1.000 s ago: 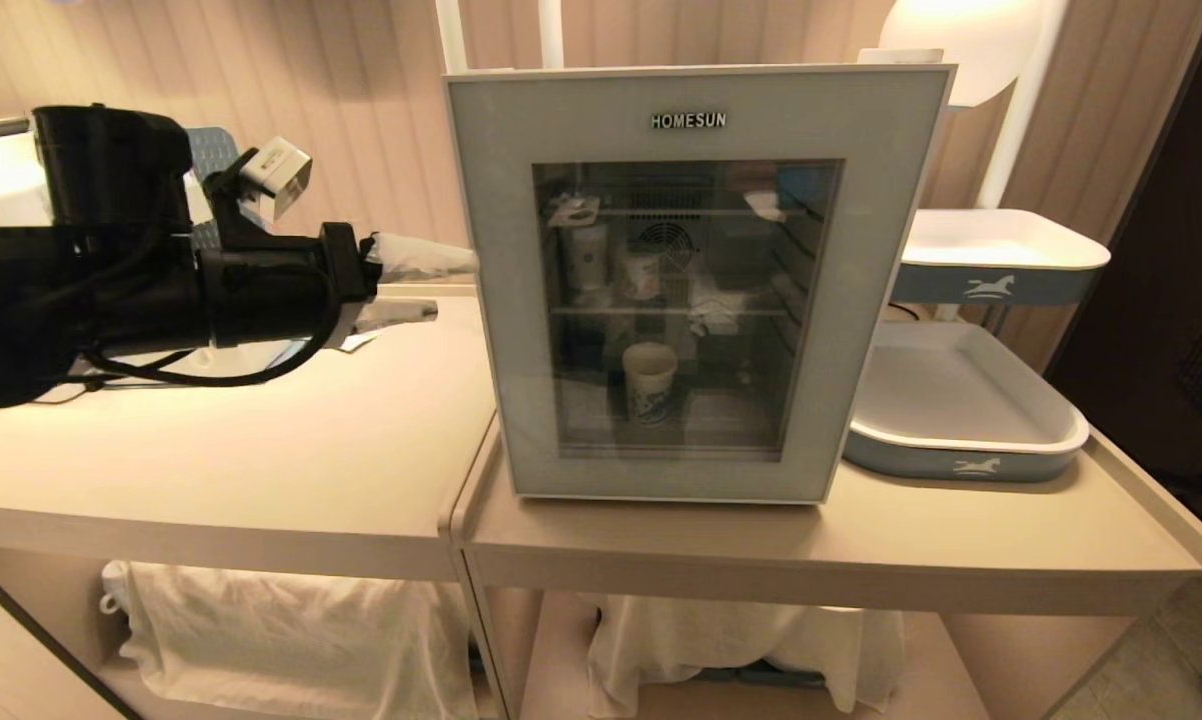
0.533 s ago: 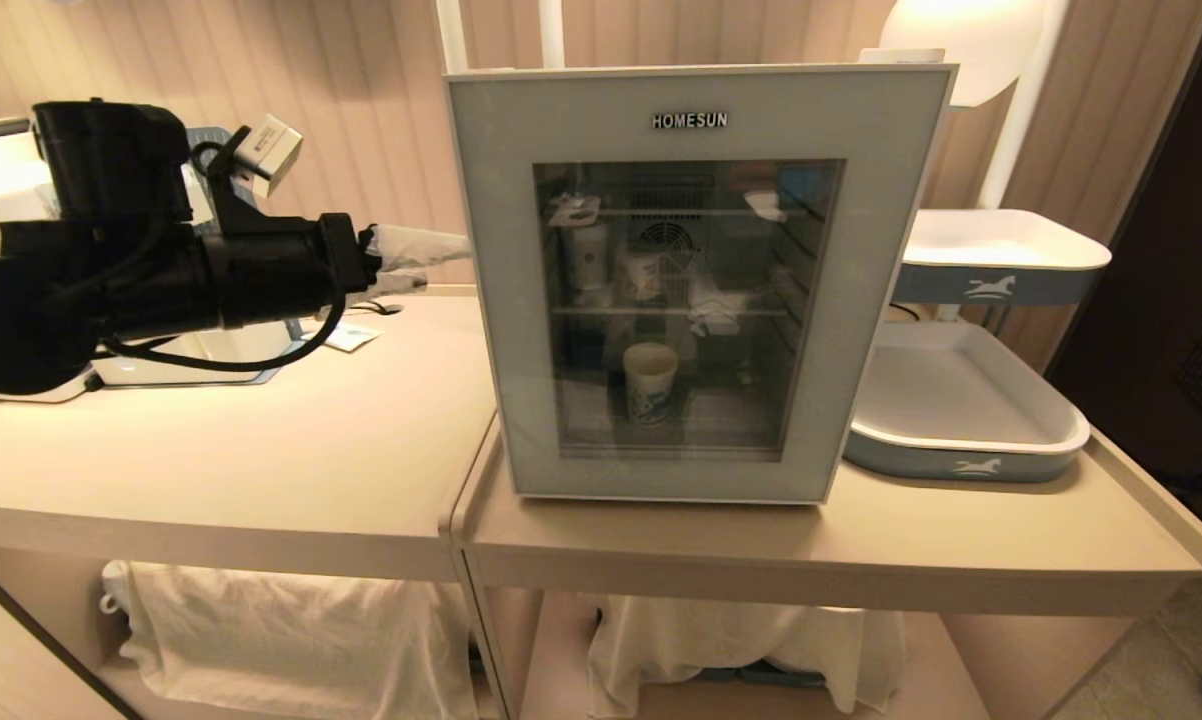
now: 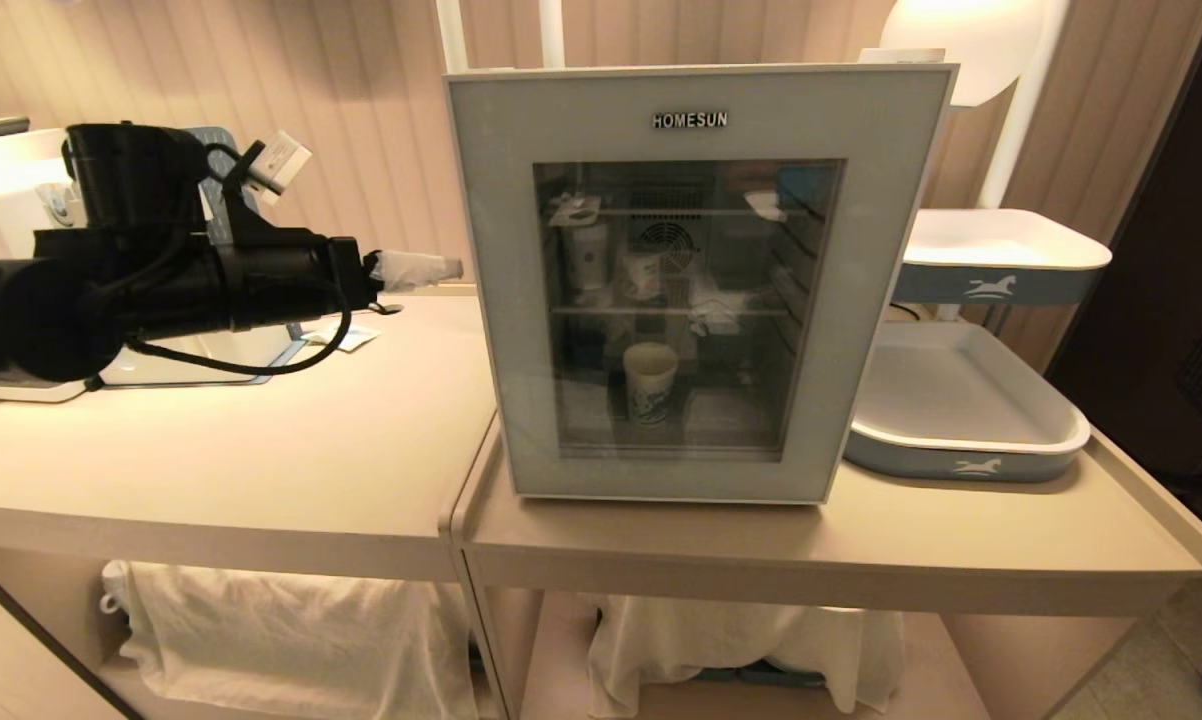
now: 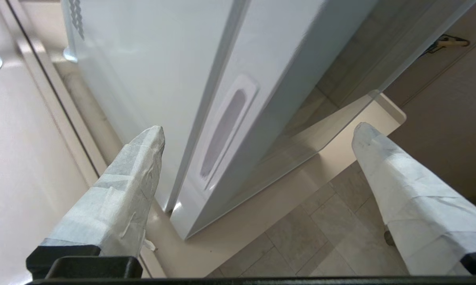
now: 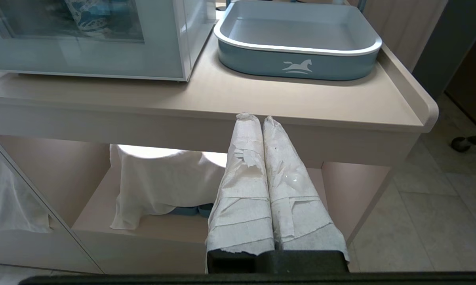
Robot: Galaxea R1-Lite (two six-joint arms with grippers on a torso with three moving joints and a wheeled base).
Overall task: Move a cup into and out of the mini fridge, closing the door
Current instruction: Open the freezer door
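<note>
Fridge shut, cup inside: from my remote station I see the mini fridge (image 3: 696, 285) standing on the right-hand counter (image 3: 861, 540), its door (image 3: 501, 300) flush against the cabinet, "HOMESUN" lettered across the top of the frame. Behind the dark glass the cup (image 3: 650, 382) sits upright on the lower level, its blue print facing outward; other small items crowd the wire shelf above, though through the tinted pane I cannot say for sure what they are. My left gripper (image 3: 416, 270) is level at the fridge's left flank, just short of the door's edge, its tape-wrapped fingers (image 4: 131, 190) spread wide with nothing between them; the left wrist view looks straight down the seam between door and cabinet, past an oval recess (image 4: 224, 132) in the door's side. My right gripper (image 5: 257, 118) hangs low in front of the counter's edge, fingers pressed together and empty, below a blue-and-white tray (image 5: 297, 63) that rests just beside the fridge. A second tray (image 3: 1001, 262) of the same kind stands behind it on a raised stand. White cloths (image 3: 291, 630) lie on the shelves under both counters.
</note>
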